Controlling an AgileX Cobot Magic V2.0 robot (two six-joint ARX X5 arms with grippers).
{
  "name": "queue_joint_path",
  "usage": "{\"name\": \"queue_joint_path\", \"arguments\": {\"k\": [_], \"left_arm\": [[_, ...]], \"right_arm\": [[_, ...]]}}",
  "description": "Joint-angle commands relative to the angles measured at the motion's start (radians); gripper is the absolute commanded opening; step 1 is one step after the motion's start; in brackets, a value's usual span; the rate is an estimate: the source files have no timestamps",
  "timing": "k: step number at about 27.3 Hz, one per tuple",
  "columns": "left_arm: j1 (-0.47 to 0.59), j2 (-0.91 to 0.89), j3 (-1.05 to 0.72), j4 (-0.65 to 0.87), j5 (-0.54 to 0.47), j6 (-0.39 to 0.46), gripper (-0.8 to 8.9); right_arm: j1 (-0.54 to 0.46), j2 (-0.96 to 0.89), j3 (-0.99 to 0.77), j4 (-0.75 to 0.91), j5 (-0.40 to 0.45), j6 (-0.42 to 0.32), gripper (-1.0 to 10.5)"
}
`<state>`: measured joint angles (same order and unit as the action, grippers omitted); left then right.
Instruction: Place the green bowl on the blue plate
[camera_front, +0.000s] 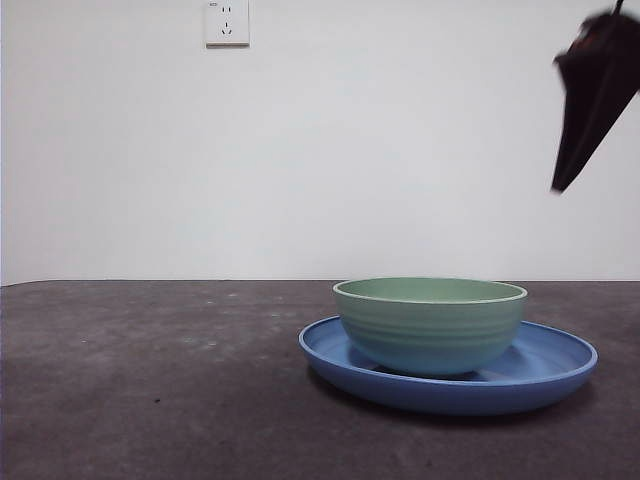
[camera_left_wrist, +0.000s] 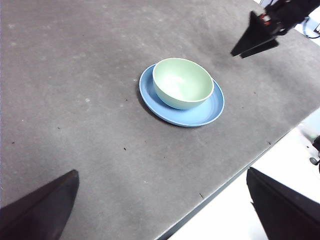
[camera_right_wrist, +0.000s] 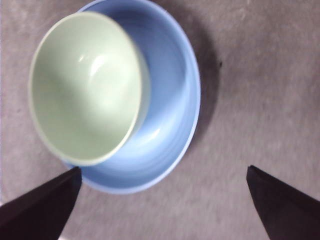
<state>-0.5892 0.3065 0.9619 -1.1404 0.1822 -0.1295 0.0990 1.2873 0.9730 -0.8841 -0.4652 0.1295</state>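
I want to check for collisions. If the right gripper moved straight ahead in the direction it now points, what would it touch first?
Probably the blue plate: the open right gripper hangs above it, empty. The green bowl sits off-centre on the plate, to one side of that line. Depth is unclear, so it might reach the bare table just beside the plate's rim.

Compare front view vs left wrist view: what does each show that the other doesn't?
Front only: the wall socket and the green bowl's ridged outer wall. Left wrist only: the bowl's empty inside, the table edge and the left gripper, jaws wide apart, far from the dishes. Both: bowl sitting off-centre in the blue plate, with the right gripper raised beside them, holding nothing.
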Motion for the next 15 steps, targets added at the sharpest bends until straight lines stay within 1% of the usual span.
{"name": "queue_joint_path", "arguments": {"k": [1,4,11,13,15], "left_arm": [[-0.004,0.001,0.007,0.011,0.002,-0.003,5.94],[-0.004,0.001,0.007,0.011,0.001,-0.003,5.94],[-0.004,0.001,0.007,0.011,0.001,-0.003,5.94],[-0.004,0.001,0.007,0.012,0.002,-0.003,5.94],[-0.004,0.001,0.007,0.011,0.001,-0.003,5.94]], "right_arm": [[0.001,0.070,0.018,0.055,0.004,-0.018,4.8],[0.002,0.129,0.018,0.109,0.004,-0.018,4.2],[0.002,0.261,0.018,0.186,0.002,-0.018,4.0],[0.004,0.309,0.018,0.205,0.002,-0.018,3.6],[0.004,0.351,0.018,0.227,-0.015,-0.018,3.4]]}}
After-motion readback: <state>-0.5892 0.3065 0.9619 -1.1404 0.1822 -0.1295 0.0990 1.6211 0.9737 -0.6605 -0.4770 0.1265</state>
